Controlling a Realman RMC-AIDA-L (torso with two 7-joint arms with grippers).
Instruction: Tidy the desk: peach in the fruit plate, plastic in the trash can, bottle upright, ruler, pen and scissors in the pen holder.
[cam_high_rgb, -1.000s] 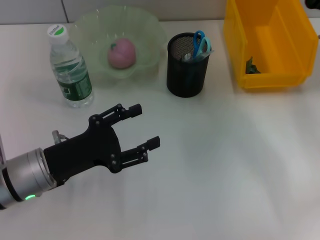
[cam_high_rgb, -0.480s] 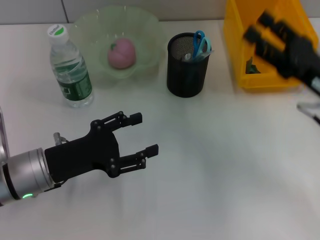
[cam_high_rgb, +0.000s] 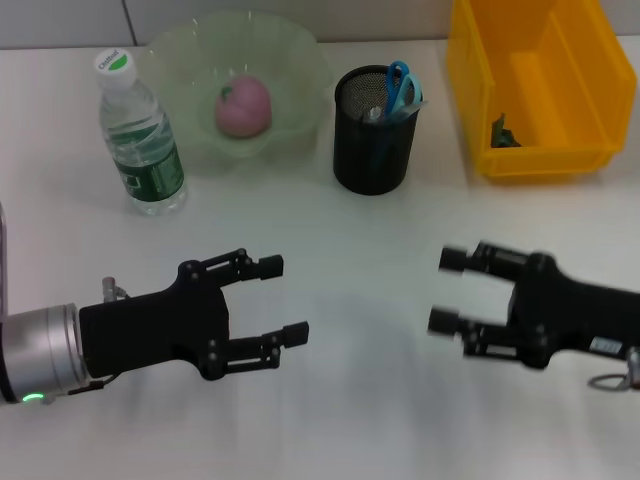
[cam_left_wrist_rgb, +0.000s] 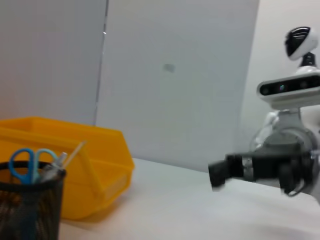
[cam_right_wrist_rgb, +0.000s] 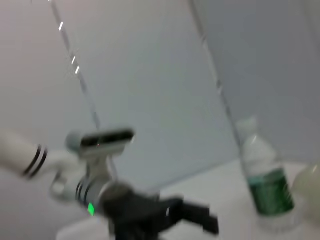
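White desk (cam_high_rgb: 400, 400): both black grippers hover low with jaws spread, holding nothing.
Left gripper (cam_high_rgb: 275, 300) and right gripper (cam_high_rgb: 445, 290) face each other; pink peach (cam_high_rgb: 244, 106) sits in the pale green plate (cam_high_rgb: 180, 60), clear plastic bottle (cam_high_rgb: 140, 135) upright, blue-handled scissors (cam_high_rgb: 398, 85) in the black mesh holder (cam_high_rgb: 372, 150), apparently dark scrap (cam_high_rgb: 503, 134) in the yellow bin (cam_high_rgb: 470, 90).

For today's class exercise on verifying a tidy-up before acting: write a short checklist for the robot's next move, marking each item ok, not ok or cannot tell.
1. Peach in the fruit plate: ok.
2. Bottle upright: ok.
3. Scissors in the pen holder: ok.
4. Ruler and pen in the holder: cannot tell; items stand beside the scissors but are unclear.
5. Plastic in the yellow trash can: cannot tell; a small dark item lies inside.
6. Left tool and right tool open, empty, above the desk: ok.
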